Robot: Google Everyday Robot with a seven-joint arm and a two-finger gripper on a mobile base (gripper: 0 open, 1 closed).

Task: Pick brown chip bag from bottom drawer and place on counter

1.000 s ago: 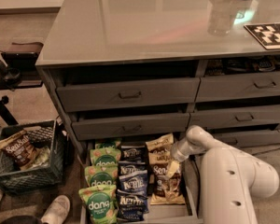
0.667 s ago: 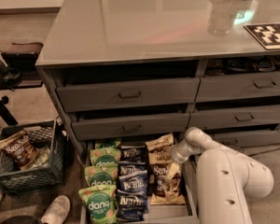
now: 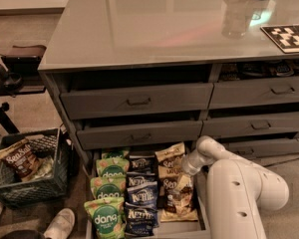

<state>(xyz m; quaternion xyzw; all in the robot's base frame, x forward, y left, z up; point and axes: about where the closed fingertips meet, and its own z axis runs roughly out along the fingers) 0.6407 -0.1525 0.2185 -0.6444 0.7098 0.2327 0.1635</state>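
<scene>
Claw (image 3: 185, 167) hangs low over a brown chip bag (image 3: 172, 182) in the open drawer (image 3: 182, 228), I'd say positioned for a grab; can't tell if it's apart or clamped.

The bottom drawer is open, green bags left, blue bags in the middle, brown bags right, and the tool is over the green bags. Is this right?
One point is wrong: the camera view shows the tool over the right row, at the brown chip bags, not the green bags. The rest holds: bottom drawer open, blue bags in the middle.
</scene>
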